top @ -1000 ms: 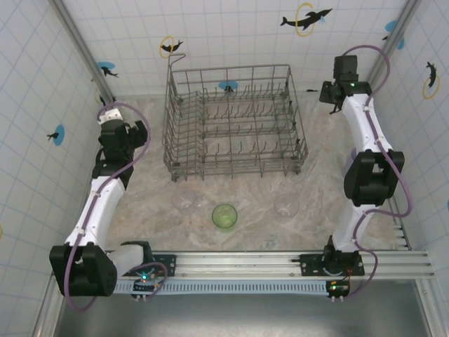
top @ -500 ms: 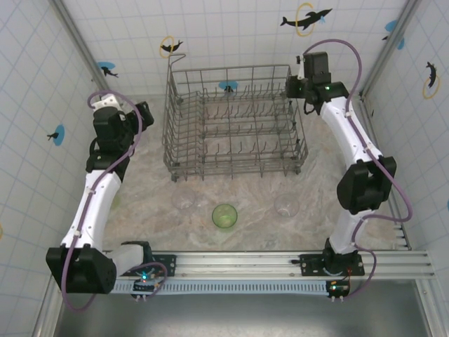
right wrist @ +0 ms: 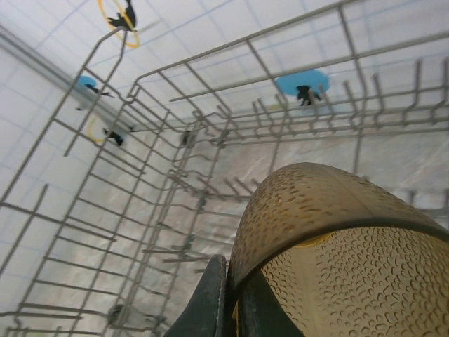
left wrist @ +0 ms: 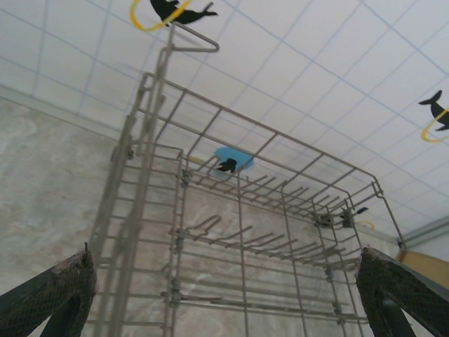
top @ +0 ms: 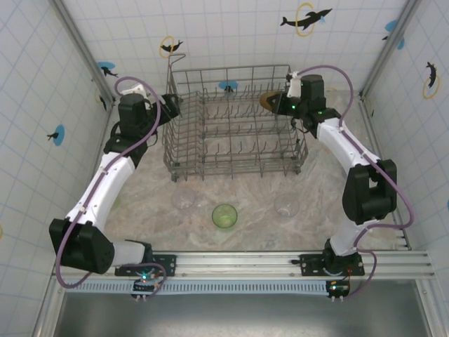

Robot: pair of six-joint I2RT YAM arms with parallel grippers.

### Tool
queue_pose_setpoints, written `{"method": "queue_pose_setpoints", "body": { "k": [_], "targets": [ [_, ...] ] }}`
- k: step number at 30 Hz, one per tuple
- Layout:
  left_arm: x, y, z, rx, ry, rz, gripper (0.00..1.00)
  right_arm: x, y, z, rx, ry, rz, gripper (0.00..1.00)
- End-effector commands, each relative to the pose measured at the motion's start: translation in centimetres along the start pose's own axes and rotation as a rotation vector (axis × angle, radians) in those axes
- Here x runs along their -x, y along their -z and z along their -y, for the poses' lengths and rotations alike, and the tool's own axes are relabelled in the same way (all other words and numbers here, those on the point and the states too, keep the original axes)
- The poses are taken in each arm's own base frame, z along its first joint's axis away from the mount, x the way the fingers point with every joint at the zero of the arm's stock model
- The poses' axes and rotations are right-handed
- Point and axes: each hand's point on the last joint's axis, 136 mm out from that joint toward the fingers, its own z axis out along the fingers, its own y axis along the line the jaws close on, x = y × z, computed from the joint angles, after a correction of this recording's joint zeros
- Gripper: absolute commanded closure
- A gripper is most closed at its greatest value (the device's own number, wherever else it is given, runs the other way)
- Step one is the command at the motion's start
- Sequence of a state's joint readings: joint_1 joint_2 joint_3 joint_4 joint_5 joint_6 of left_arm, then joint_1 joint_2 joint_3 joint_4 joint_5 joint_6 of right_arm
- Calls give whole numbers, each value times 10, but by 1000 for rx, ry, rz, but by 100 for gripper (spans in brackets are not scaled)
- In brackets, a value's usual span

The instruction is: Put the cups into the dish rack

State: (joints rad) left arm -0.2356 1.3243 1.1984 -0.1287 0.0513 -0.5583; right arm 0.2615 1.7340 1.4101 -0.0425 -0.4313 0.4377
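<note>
On the left, the left gripper hovers just beside the left wall of the dish rack. In its wrist view both fingers stand wide apart with nothing between them, so that tool is released and empty. I would hold it there, out of the way.

The rack's tine rows look bare to me. In front of it on the table wait a clear cup, a green cup and another clear cup, all well apart from the rack.

The step in hand is on the right. The right gripper is clenched on the amber cup and carries it above the rack's far right corner. In the wrist view the amber cup sits large, pressed against a dark finger, with the tines below and beyond it. I can't quite tell from here which way its mouth faces, so I'd check that first.

To do this well, I would:
- bring the cup fully inside the rim;
- line it up between two tine rows rather than on a tip;
- lower it slowly until it seats;
- only then let the fingers part, lifting straight up so the wires don't snag.
</note>
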Motion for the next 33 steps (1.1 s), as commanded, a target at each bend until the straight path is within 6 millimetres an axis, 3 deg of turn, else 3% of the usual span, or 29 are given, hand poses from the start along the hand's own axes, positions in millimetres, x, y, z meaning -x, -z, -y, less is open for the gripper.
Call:
{"method": "queue_pose_setpoints", "body": {
  "k": [1,11,19,33],
  "targets": [
    [3,-3,13,-15,32,-7,2,29,20,-48,215,15,127,100],
    [-1,-28,46,-93,81,-70,2,20,34,-78,487,-52,205,100],
    [-5,-51,78,-163,95,-112,2,27,42,-96,622,-73,256,100],
    [-18,-82,128,-385,265,-207,2,25,24,-118,783,-156,272,100]
  ]
}}
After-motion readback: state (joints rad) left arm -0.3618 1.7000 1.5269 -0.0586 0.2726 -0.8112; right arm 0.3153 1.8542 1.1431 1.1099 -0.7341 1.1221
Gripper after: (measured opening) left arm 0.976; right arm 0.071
